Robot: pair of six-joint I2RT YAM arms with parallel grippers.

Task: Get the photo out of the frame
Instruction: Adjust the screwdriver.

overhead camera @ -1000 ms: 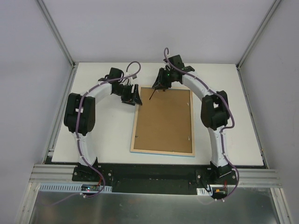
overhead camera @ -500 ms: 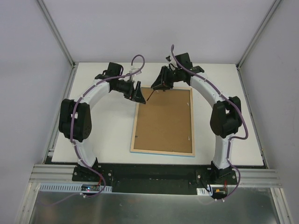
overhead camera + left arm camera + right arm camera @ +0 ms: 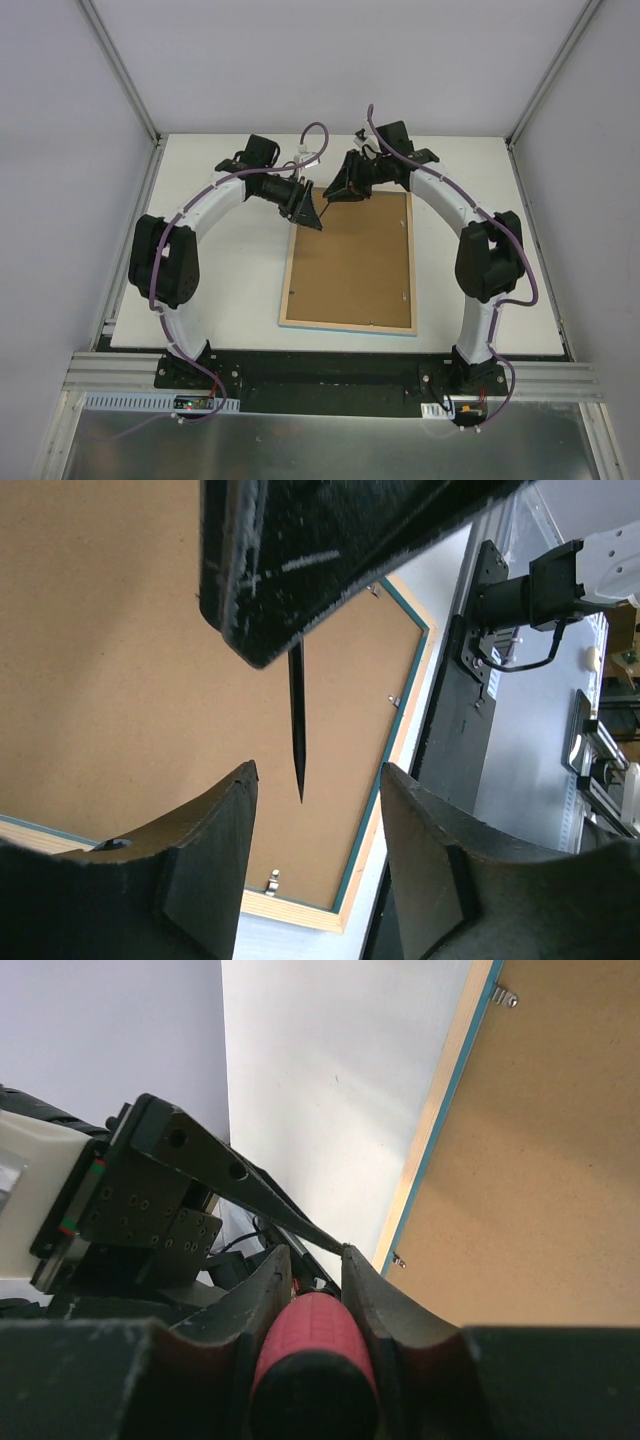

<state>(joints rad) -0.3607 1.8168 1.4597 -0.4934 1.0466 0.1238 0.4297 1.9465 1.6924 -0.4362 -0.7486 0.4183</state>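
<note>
The frame (image 3: 345, 327) lies face down on the table, pale wood rim up and a blue edge showing. A brown backing board (image 3: 350, 265) fills it, so the photo is hidden. My right gripper (image 3: 341, 189), at the frame's far-left corner, is shut on a red-handled tool (image 3: 312, 1335). The tool's thin black spike (image 3: 297, 720) points down over the board. My left gripper (image 3: 311, 213) hovers open beside that corner; in the left wrist view the spike's tip hangs just ahead of its fingers (image 3: 225, 810), touching neither.
Small metal clips (image 3: 271, 885) hold the backing board (image 3: 120, 680) along the rim (image 3: 300, 910); another clip (image 3: 504, 997) shows in the right wrist view. White tabletop (image 3: 230, 290) surrounds the frame. Grey walls stand on three sides.
My left arm has swung right, bringing its gripper from beside the frame to over its far-left corner, close to the spike. The right gripper has shifted slightly and still holds the tool.
</note>
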